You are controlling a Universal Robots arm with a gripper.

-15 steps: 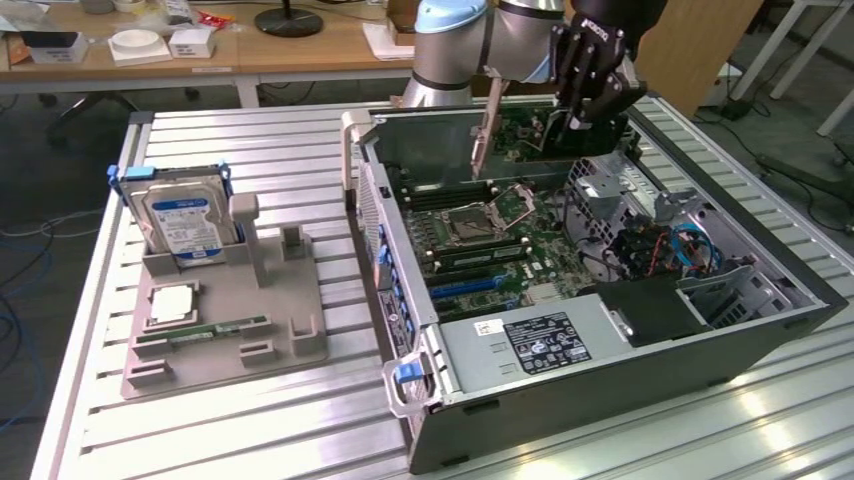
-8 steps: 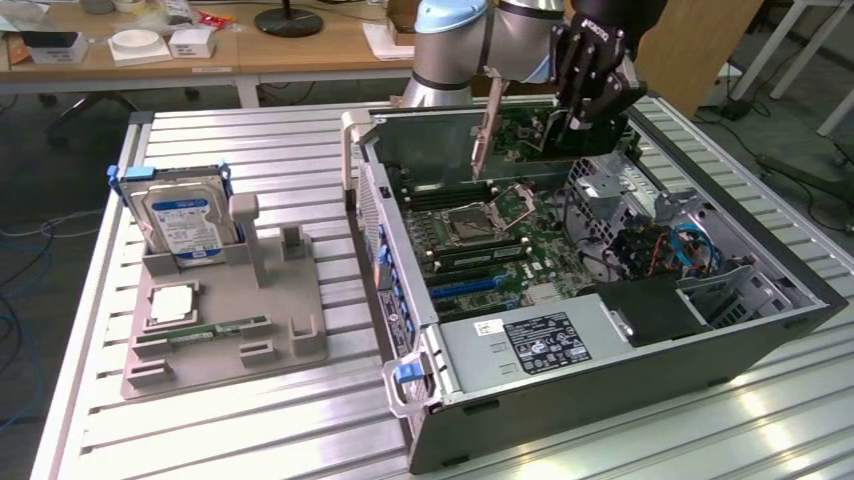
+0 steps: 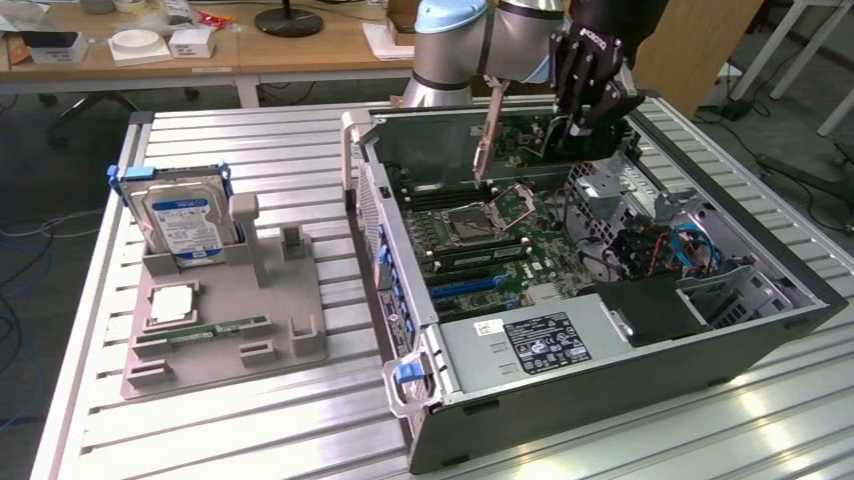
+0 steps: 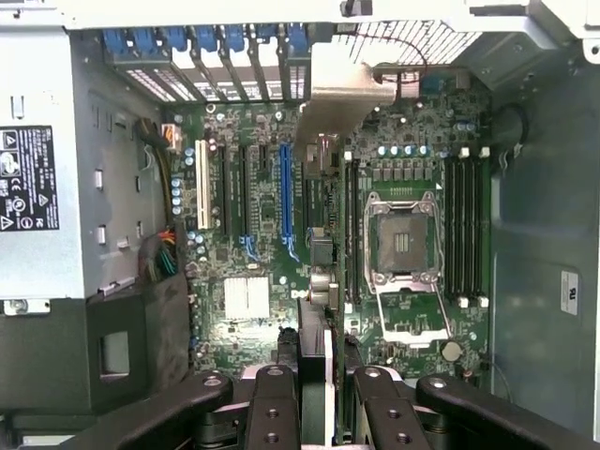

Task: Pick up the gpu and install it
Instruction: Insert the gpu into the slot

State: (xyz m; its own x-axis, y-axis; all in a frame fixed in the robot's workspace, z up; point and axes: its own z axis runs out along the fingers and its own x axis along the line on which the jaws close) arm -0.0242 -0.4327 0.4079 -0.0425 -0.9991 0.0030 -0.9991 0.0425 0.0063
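My gripper point(image 3: 590, 105) hangs over the far end of the open computer case point(image 3: 747, 340), shut on the gpu point(image 3: 489, 130). The card stands on edge above the motherboard point(image 3: 514, 235), with its silvery end bracket pointing down toward the case's rear wall. In the wrist view the gpu point(image 4: 317, 342) appears edge-on between my two black fingers point(image 4: 275, 394), and its bracket point(image 4: 342, 94) reaches toward the rear slot covers. It hovers between the blue expansion slot point(image 4: 285, 192) and the processor socket point(image 4: 403, 244); I cannot tell whether it touches a slot.
A grey fixture point(image 3: 267, 300) on the exterior view's left carries a hard drive point(image 3: 187, 225) with a blue-white label, a green memory stick point(image 3: 220, 328) and a small processor chip point(image 3: 171, 303). The power supply point(image 3: 534, 345) and a black drive cage point(image 3: 654, 310) occupy the near end of the case.
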